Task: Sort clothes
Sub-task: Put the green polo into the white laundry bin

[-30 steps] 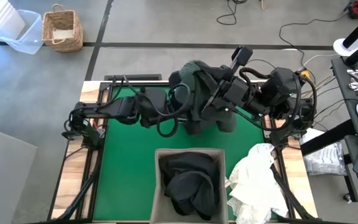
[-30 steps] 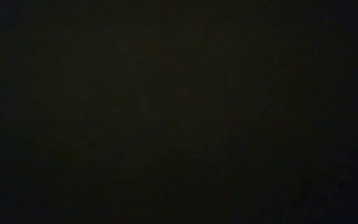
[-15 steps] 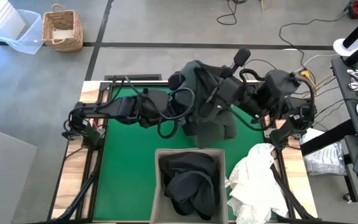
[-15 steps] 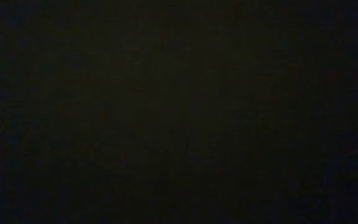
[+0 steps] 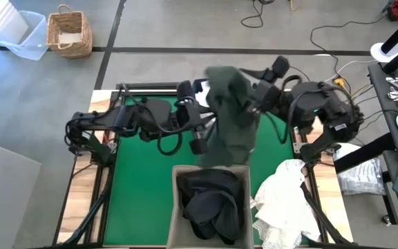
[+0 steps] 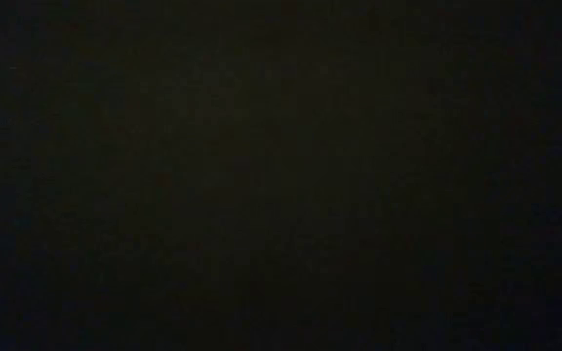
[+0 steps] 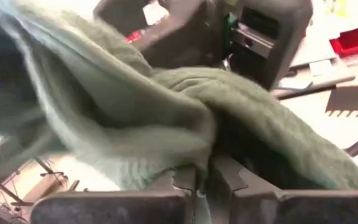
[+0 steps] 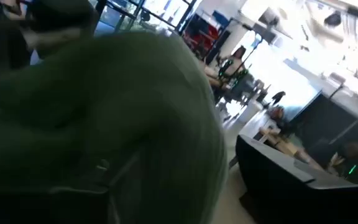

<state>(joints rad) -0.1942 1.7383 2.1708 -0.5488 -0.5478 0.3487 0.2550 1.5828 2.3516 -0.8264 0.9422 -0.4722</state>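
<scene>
The left gripper (image 7: 205, 177) has its jaws closed on a fold of the green garment (image 5: 230, 114). The right gripper (image 5: 258, 104) touches the same cloth at centre frame; its jaws are opening. The garment hangs limp above the beige bin (image 5: 173, 207) of dark clothes (image 5: 209, 200). It looks soft, light and floppy, so a bunched fold is probably the best hold. White clothes (image 5: 282, 197) lie lower right.

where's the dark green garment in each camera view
High view: dark green garment hangs mid-table, above the beige bin.
Low view: all dark, not visible.
Left wrist view: fills the frame, pinched in the left gripper.
Right wrist view: fills the left side.
Shared landmark: the garment's green folds.
</scene>
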